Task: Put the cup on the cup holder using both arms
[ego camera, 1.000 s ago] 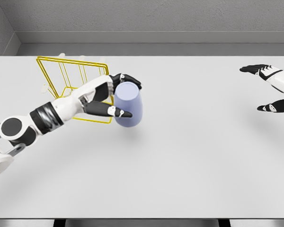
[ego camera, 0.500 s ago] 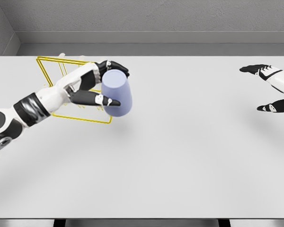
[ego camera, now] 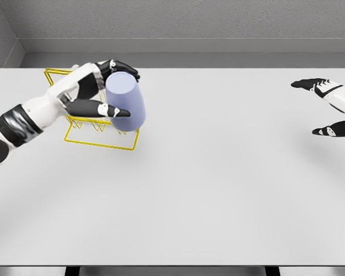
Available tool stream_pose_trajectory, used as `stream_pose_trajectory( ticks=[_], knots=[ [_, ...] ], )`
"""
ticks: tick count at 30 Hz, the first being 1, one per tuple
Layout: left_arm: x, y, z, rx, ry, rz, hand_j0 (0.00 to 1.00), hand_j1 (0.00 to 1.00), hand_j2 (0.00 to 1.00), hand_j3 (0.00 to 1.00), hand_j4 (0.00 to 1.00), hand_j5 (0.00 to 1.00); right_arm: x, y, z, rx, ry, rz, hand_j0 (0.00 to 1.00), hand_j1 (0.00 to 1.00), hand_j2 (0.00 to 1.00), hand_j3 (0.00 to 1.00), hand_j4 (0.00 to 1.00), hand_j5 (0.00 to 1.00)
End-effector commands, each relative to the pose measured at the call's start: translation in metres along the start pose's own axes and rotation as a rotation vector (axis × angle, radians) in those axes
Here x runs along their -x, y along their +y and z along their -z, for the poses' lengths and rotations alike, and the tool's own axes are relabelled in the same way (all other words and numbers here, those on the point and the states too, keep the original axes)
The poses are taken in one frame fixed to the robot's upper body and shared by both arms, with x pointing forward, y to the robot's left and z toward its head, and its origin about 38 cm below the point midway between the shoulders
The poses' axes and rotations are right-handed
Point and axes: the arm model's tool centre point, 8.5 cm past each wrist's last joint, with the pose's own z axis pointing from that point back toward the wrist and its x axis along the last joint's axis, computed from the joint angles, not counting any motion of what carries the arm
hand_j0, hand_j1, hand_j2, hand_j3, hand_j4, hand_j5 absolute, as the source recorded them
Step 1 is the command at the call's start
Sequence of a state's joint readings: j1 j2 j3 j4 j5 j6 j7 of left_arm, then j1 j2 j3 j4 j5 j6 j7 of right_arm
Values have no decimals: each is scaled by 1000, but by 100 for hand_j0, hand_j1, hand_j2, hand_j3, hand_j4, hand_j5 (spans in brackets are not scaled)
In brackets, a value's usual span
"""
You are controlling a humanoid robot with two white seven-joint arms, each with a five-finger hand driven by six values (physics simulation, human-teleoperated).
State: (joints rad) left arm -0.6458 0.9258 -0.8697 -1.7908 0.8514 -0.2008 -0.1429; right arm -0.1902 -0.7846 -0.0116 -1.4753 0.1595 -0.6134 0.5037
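A pale blue cup (ego camera: 127, 103) is held tilted in the air, its flat end facing up and left. My left hand (ego camera: 106, 89) is shut on the cup, thumb across its near side and fingers over its far rim. The cup hangs over the right part of the yellow wire cup holder (ego camera: 98, 140), which stands on the white table at the far left. The arm and cup hide much of the holder's upper wires. My right hand (ego camera: 329, 109) hovers open at the right edge, fingers spread, holding nothing.
The white table (ego camera: 218, 184) spreads wide in front and to the right of the holder. A grey wall runs along its far edge, with a corner at the upper left.
My left hand has carried the cup up and to the left, from beside the holder's right edge to above it. The right hand has stayed still.
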Motion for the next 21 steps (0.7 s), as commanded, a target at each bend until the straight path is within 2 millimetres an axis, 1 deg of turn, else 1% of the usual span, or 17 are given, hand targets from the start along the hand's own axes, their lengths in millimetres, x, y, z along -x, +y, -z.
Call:
stream_pose_trajectory(
  ticks=[1,14,21],
  knots=[
    [-3,4,-3,-10,-11,4,64,64,64,64,64,64,0,-1,0,5,-1,6,100,100,100,100,100,100],
    [-1,18,-15,-42,20,17,64,64,64,64,64,64,0,0,0,4,-1,6,100,100,100,100,100,100],
    [1,21,-17,-51,29,13,65,65,65,65,65,65,0,-1,0,5,-1,6,100,100,100,100,100,100]
  ],
)
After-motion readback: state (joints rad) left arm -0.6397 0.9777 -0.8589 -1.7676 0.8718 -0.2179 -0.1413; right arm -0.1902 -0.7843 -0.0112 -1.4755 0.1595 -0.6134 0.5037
